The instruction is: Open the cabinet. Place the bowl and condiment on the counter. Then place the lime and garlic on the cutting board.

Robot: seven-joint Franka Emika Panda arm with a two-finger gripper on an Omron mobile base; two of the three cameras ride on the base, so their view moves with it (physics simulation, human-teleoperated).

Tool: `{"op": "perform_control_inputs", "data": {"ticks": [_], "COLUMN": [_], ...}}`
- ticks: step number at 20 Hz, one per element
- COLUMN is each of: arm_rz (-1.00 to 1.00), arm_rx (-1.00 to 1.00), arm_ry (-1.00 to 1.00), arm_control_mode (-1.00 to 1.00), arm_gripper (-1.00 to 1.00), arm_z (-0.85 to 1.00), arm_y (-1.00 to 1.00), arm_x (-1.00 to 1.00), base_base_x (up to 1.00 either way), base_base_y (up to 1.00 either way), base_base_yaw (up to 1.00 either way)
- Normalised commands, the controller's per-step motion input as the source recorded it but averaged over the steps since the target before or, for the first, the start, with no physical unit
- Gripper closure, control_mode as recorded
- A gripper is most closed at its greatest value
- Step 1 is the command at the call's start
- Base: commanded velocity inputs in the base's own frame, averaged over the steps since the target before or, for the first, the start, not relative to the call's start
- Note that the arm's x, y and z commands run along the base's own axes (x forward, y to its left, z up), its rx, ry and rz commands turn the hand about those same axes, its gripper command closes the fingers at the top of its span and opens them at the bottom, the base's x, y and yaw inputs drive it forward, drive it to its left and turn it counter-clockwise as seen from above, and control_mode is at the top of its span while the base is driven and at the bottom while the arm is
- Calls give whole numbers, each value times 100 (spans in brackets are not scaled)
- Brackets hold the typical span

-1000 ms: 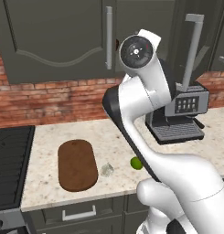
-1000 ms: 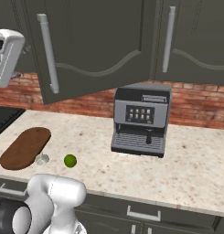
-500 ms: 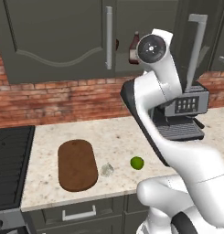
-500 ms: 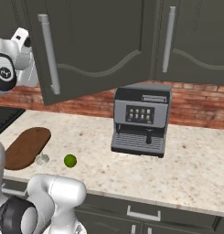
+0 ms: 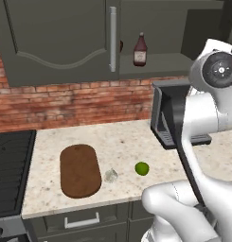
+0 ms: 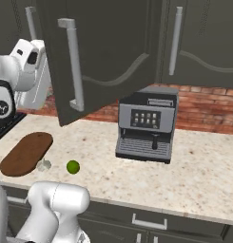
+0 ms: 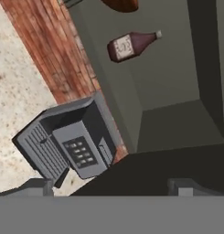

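- One cabinet stands open: its door swings out over the counter, one long silver bar handle on it; in the left base view the open compartment shows beside a closed door.
- One condiment bottle stands upright on the shelf inside the open cabinet; the hand view shows it too, rolled sideways by the camera's tilt.
- One bowl sits in the same compartment near the bottle; just a reddish-brown edge shows at the top of the hand view.
- One cutting board lies flat on the counter, next to the stove top.
- One garlic bulb rests on the counter just beside the board's right edge, off the board.
- One lime lies on the counter near the garlic, apart from it.
- One coffee machine stands on the counter against the brick wall, under the open cabinet.
- One gripper: its two fingertips stand spread wide with nothing between them, pointed toward the cabinet interior and the coffee machine.
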Motion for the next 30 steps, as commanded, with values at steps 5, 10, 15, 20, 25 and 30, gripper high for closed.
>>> {"op": "perform_control_inputs", "data": {"ticks": [5,10,15,20,25,30], "arm_rz": [0,0,1,2,1,8], "arm_rx": [0,0,2,5,0,0], "arm_ry": [0,4,8,13,4,-22], "arm_control_mode": [-100,-100,-100,-100,-100,-100], "arm_gripper": [-100,-100,-100,-100,-100,-100], "arm_z": [1,0,0,-7,-34,-20], "arm_y": [-98,-100,-95,-66,-19,66], "arm_x": [-44,25,57,54,40,-42], "base_base_x": [0,0,0,0,0,0], "base_base_y": [0,0,0,0,0,0], "base_base_yaw": [0,0,0,0,0,0]}}
